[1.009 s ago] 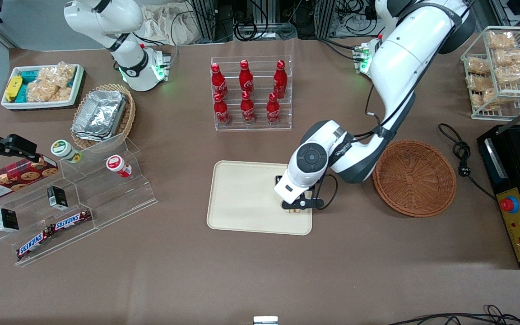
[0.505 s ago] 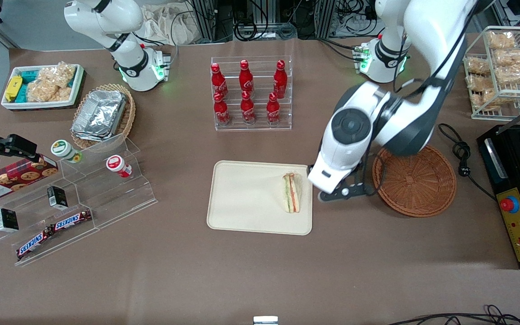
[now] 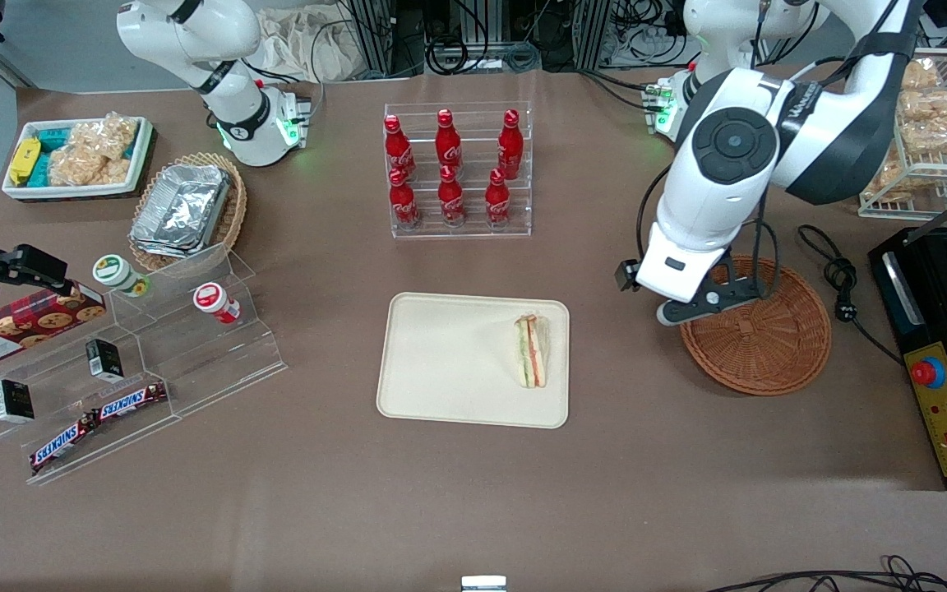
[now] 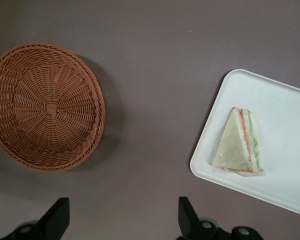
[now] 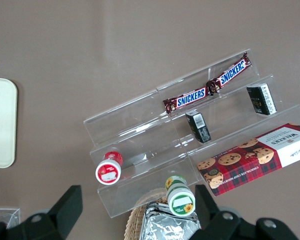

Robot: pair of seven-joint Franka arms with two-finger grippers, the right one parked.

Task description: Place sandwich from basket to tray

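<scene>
The sandwich (image 3: 532,351) (image 4: 241,144), a pale bread wedge with green and orange layers, lies on the cream tray (image 3: 449,362) (image 4: 285,125) near the tray's end toward the working arm. The round reddish-brown wicker basket (image 3: 757,329) (image 4: 42,107) stands beside the tray and holds nothing. My gripper (image 3: 704,306) (image 4: 122,220) hangs high over the bare table between tray and basket, at the basket's rim, open, with nothing between its black fingers (image 4: 187,217).
An acrylic rack of red cola bottles (image 3: 457,168) stands farther from the front camera than the tray. A black cable (image 3: 839,275) and a black machine with a red button (image 3: 942,362) lie at the working arm's end. Acrylic snack steps (image 3: 136,362) sit toward the parked arm's end.
My gripper let go of the sandwich on the tray, then rose and swung away toward the basket. The sandwich stays where it was set down.
</scene>
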